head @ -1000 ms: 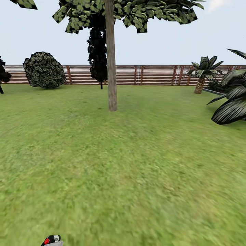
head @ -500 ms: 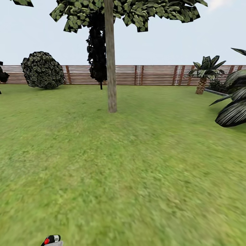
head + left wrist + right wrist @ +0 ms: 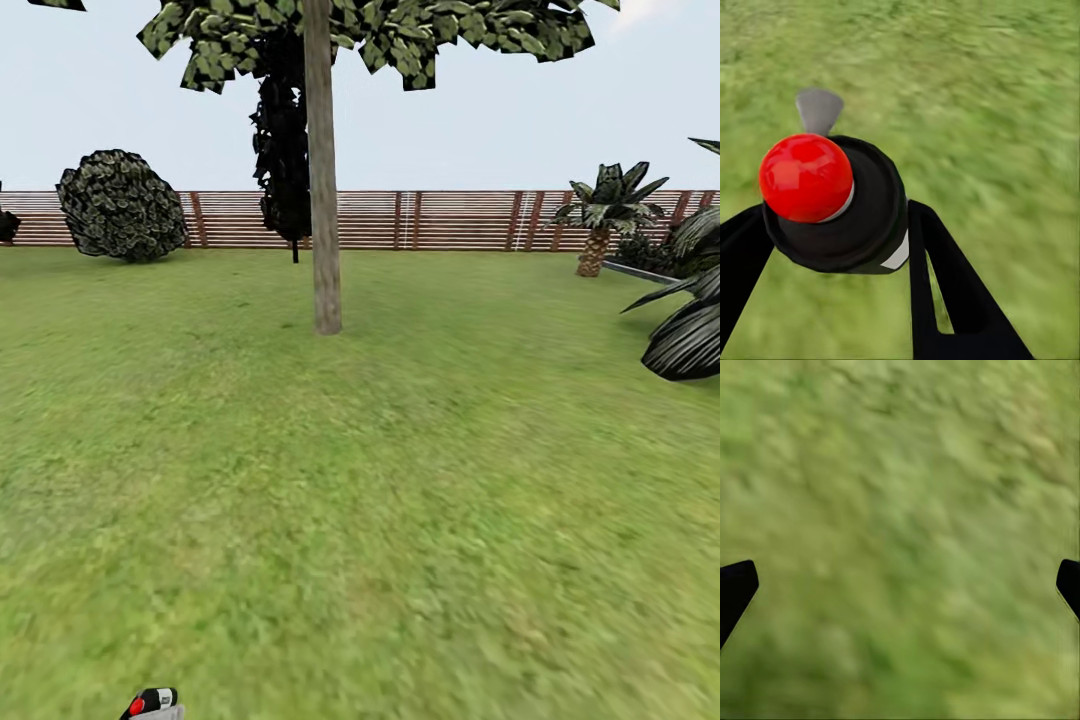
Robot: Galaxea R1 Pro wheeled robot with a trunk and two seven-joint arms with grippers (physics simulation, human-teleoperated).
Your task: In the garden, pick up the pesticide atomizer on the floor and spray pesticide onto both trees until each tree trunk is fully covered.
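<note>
The left gripper (image 3: 832, 232) is clamped on the pesticide atomizer (image 3: 840, 206): its two black fingers (image 3: 945, 285) press against opposite sides of the dark bottle body. The red top (image 3: 806, 178) faces the wrist camera, and a corner of the white label (image 3: 898, 255) shows beside one finger. A grey nozzle tip (image 3: 819, 110) projects beyond the bottle over the grass. In the head view the atomizer (image 3: 152, 703) sits at the bottom edge of the picture, left of centre, held above the floor (image 3: 400, 520).

The right gripper (image 3: 900, 585) is spread wide. Its two black fingertips (image 3: 735, 589) stand at opposite edges of the right wrist view with bare grass between them, and it holds nothing.

From left to right across the garden: a round dark bush (image 3: 122, 205) stands against the fence (image 3: 450, 220). Next comes the tree trunk (image 3: 323, 180), upright in the lawn ahead, left of centre, with a black cypress-like tree (image 3: 282, 150) behind it near the fence. A short palm (image 3: 600, 225) stands at the far right by the fence, and large dark fronds (image 3: 690, 335) reach in from the right edge.

Open lawn lies between the robot and the trunk.
</note>
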